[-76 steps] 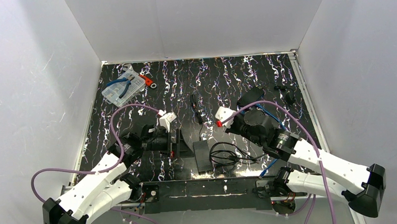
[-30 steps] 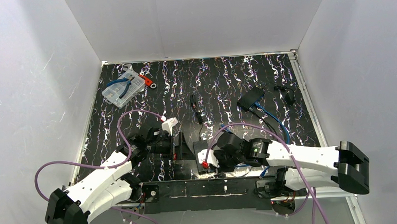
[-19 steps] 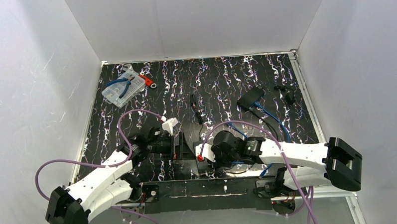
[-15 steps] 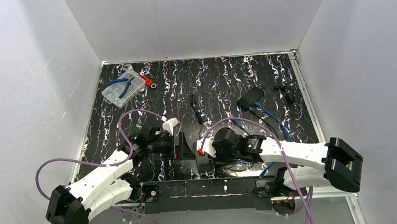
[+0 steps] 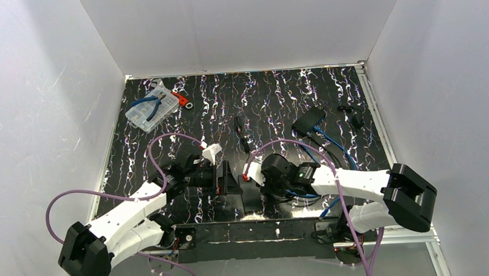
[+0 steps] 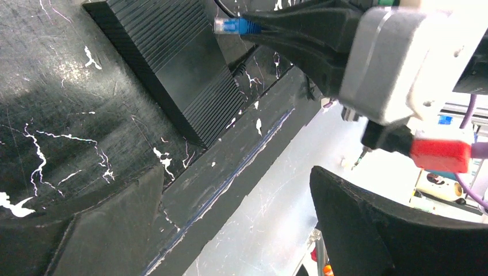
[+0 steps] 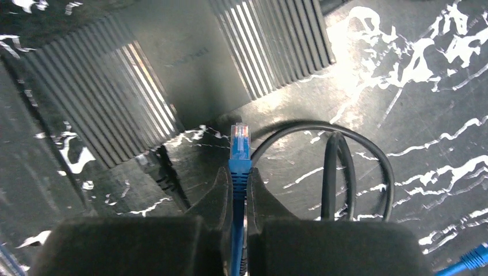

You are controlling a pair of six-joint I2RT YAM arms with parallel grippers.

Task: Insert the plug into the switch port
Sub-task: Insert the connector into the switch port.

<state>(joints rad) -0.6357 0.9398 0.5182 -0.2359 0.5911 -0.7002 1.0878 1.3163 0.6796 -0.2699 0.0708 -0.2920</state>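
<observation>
while the plug (image 7: 240,135), clear-tipped with a blue sleeve, is pinched by that sleeve in the closed right end effector (image 7: 240,172), it hangs just short of the switch (image 7: 115,98), not yet in. this looks like the approach step; next the tip must line up square with a port, which i cannot see from here. the switch is a black, finely ribbed slab with a smooth middle band. the left end effector (image 6: 236,178) gapes wide and empty beside it, over a glossy black, white-veined bench (image 7: 414,63).
</observation>
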